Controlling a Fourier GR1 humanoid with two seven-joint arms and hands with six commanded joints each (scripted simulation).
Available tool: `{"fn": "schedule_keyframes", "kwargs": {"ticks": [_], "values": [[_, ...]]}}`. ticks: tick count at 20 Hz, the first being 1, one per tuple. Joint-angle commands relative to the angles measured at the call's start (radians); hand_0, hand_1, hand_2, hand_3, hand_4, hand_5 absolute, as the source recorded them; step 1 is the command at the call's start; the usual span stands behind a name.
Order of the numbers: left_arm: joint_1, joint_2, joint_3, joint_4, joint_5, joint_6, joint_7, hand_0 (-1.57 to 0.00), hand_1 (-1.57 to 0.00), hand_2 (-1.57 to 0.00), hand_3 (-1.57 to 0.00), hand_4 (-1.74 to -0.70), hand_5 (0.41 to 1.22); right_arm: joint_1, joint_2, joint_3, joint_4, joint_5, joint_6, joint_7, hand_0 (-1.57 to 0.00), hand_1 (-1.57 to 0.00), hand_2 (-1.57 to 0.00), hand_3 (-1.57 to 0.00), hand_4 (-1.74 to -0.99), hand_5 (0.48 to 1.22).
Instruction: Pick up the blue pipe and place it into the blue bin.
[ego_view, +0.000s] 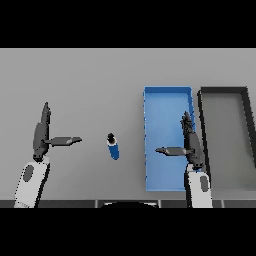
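a grey table (75, 75) was seen from above in the head view. the blue pipe (114, 148) lay on the bare table surface, a little left of the middle of the scene, with its dark tip pointed away from the robot and its blue body pointed toward the near edge. it was touched by neither hand and lay outside both containers.

the blue bin (146, 145), a long rectangular tray, was set to the right of the pipe, near it but not touching it. nothing could be made out inside it apart from what was overlapped by the right arm. just beside the bin, on its right, a dark grey bin (224, 90) of similar shape was placed, its right side cut off by the edge of the view.

the left hand (41, 134) was held over the table well to the left of the pipe, with its fingers stretched straight away from the robot and its thumb stuck out sideways toward the pipe. the fingers were spread apart from the thumb and nothing was held in them.

the right hand (190, 144) was seen over the right part of the blue bin, close to the wall shared with the dark grey bin. its fingers were likewise held straight and pointed away from the robot, with the thumb extended to the left across the bin's floor. nothing was grasped by it.
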Motion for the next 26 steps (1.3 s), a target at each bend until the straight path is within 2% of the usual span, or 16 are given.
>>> {"fn": "schedule_keyframes", "kwargs": {"ticks": [1,6,7,8,11,13,17,18,19,20,23,26], "values": [[-0.002,-0.001,0.0,0.001,0.0,0.001,-0.003,0.0,0.0,0.0,0.0,-0.97,0.593,-0.002,-0.001,-0.002,0.001,-0.001,-0.001,0.001,0.0,0.0,0.0,0.0,-1.205,0.629],[-0.013,-0.008,-0.002,0.011,-0.005,0.002,-0.011,0.0,0.0,0.0,0.0,-0.97,0.593,-0.02,-0.015,-0.018,0.012,-0.016,0.007,0.003,0.0,0.0,0.0,0.0,-1.205,0.629],[0.009,0.057,-0.027,0.011,-0.016,-0.094,-0.069,0.0,0.0,0.0,0.0,-0.97,0.593,0.006,-0.081,0.009,-0.014,0.061,0.017,-0.075,0.0,0.0,0.0,0.0,-1.205,0.629],[0.029,0.104,-0.038,0.017,-0.02,-0.161,-0.108,0.0,0.0,0.0,0.0,-0.96,0.592,0.039,-0.114,0.033,-0.04,0.111,0.021,-0.128,0.0,0.0,0.0,0.0,-1.201,0.628],[0.041,0.144,-0.056,0.04,-0.028,-0.241,-0.158,0.0,0.0,0.0,0.0,-0.96,0.592,0.069,-0.153,0.058,-0.083,0.159,0.032,-0.12,0.0,0.0,0.0,0.0,-1.193,0.622],[0.04,0.151,-0.06,0.035,-0.022,-0.263,-0.166,0.0,0.0,0.0,0.0,-0.96,0.594,0.081,-0.154,0.065,-0.098,0.156,0.04,-0.124,0.0,0.0,0.0,0.0,-1.206,0.625],[0.083,0.206,-0.086,-0.032,0.013,-0.368,-0.192,0.0,0.0,0.0,0.0,-0.99,0.573,0.097,-0.158,0.077,-0.123,0.178,0.034,-0.116,0.0,0.0,0.0,0.0,-1.181,0.619],[0.085,0.223,-0.102,-0.05,0.01,-0.395,-0.175,0.0,0.0,0.0,0.0,-1.01,0.561,0.078,-0.157,0.073,-0.11,0.171,0.037,-0.096,0.0,0.0,0.0,0.0,-1.18,0.617],[0.105,0.237,-0.117,-0.074,0.008,-0.418,-0.181,0.0,0.0,0.0,0.0,-1.03,0.549,0.082,-0.149,0.081,-0.111,0.177,0.033,-0.109,0.0,0.0,0.0,0.0,-1.179,0.616],[0.105,0.224,-0.146,-0.094,-0.003,-0.427,-0.167,0.0,0.0,0.0,0.0,-1.05,0.535,0.074,-0.149,0.084,-0.115,0.182,0.032,-0.092,0.0,0.0,0.0,0.0,-1.176,0.615],[0.113,0.191,-0.229,-0.141,-0.027,-0.46,-0.094,0.0,0.0,0.0,0.0,-1.11,0.497,0.078,-0.167,0.076,-0.107,0.181,0.041,-0.098,0.0,0.0,0.0,0.0,-1.164,0.617],[0.098,0.158,-0.281,-0.149,-0.075,-0.459,-0.067,0.0,0.0,0.0,0.0,-1.14,0.464,0.084,-0.158,0.07,-0.113,0.163,0.042,-0.085,0.0,0.0,0.0,0.0,-1.189,0.619]]}}
